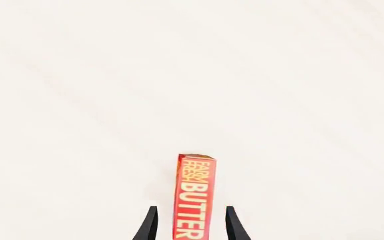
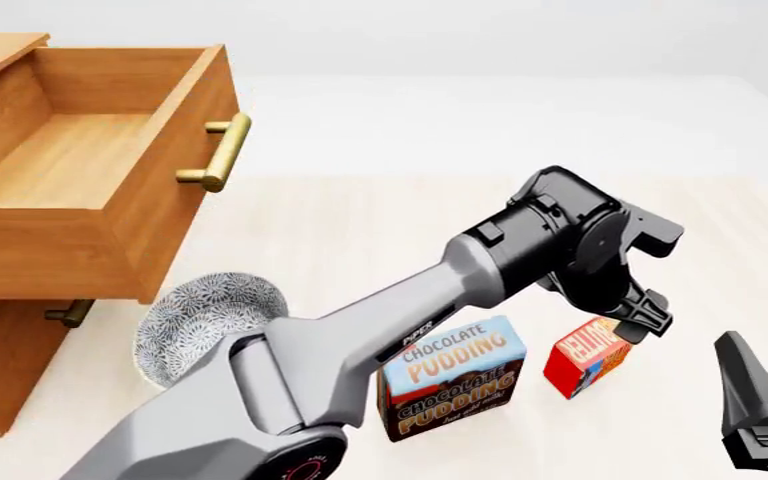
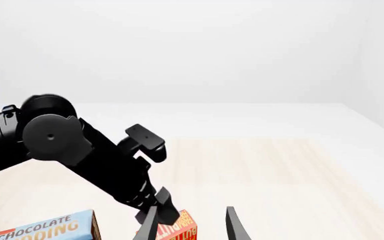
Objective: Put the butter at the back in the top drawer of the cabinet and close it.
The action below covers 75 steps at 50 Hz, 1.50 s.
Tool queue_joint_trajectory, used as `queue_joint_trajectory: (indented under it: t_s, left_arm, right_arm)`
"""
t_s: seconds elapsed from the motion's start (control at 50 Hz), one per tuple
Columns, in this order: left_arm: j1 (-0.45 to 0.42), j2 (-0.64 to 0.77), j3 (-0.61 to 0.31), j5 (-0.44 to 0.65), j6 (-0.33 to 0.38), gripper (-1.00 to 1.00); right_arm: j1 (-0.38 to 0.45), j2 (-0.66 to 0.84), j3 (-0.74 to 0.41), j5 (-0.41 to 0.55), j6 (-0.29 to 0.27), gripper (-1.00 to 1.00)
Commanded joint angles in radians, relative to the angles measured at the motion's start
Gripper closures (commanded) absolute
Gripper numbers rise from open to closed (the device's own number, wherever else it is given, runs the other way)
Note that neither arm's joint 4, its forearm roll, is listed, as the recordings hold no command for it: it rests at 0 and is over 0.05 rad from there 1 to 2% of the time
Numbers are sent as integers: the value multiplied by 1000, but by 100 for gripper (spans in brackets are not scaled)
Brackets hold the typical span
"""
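Butter point(image 1: 194, 197) between open, untouching left pincer point(image 1: 190, 225) fingers, front view hiding gaps.

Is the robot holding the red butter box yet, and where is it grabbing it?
Not yet. The left gripper is open, one finger on each long side of the butter, with gaps showing. The right gripper holds nothing.

The butter point(image 2: 590, 366), a small red box with orange-yellow lettering, stands tilted on the pale table. The top drawer point(image 2: 84, 180) of the orange-brown wooden cabinet point(image 2: 4, 365) is pulled out and open, its brass bar handle facing the table.
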Motion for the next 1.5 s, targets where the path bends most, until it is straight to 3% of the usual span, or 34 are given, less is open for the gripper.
queue_joint_trajectory:
  t_s: [0.02,0.34,0.88,1.5]
  left_arm:
    - [-6,3,16,-12,-9,-100]
    - [-3,7,45,-31,-16,-100]
    - [-11,91,-73,25,-32,-100]
    - [-16,135,-103,27,-52,-100]
  right_arm:
    - [0,0,0,0,0,-100]
    - [0,0,0,0,0,-100]
    - [0,0,0,0,0,-100]
    - [0,0,0,0,0,-100]
